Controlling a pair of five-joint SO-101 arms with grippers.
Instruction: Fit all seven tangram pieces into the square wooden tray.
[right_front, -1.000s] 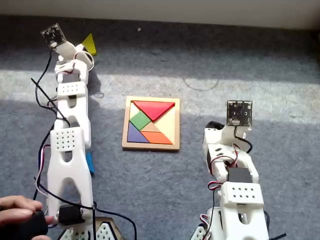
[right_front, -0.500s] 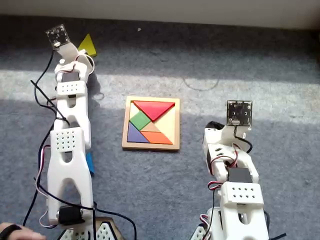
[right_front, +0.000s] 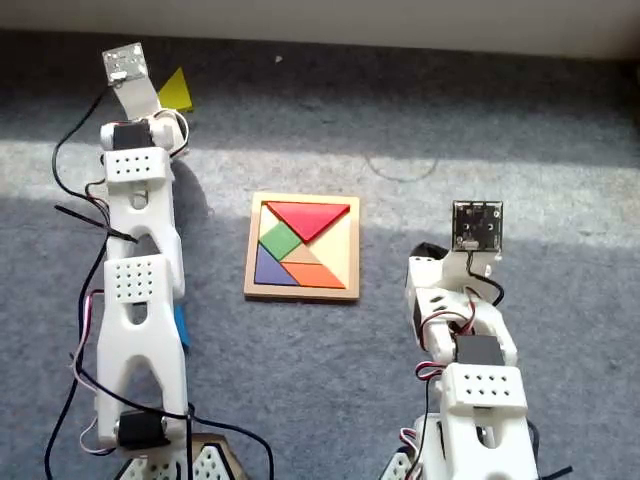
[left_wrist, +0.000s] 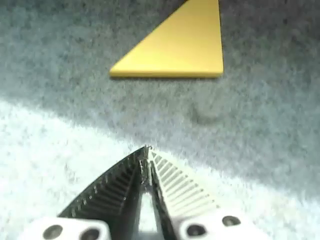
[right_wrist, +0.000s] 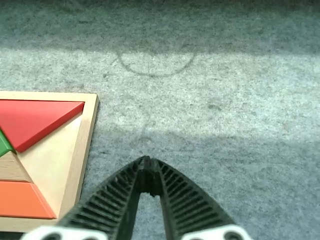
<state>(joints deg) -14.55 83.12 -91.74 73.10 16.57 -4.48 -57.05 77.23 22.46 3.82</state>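
Left jaws are clenched on nothing, tips touching, low over the grey carpeted bench (left_wrist: 260, 150). Right jaws are likewise pressed together and empty. The square wooden tray (right_front: 300, 294) lies off to one side of the right jaws and well apart from the left jaws. A yellow triangle (left_wrist: 185, 45) lies flat just ahead of the left jaws, not touching their tips. Inside the tray sit a red triangle (right_front: 305, 217), a blue triangle (right_front: 268, 268), an orange piece (right_front: 318, 275), a green square (right_front: 279, 241) and a pale wooden triangle (right_front: 300, 255). A blue piece (right_front: 180, 325) peeks out beside the left arm (right_front: 140, 290), well behind its jaws.
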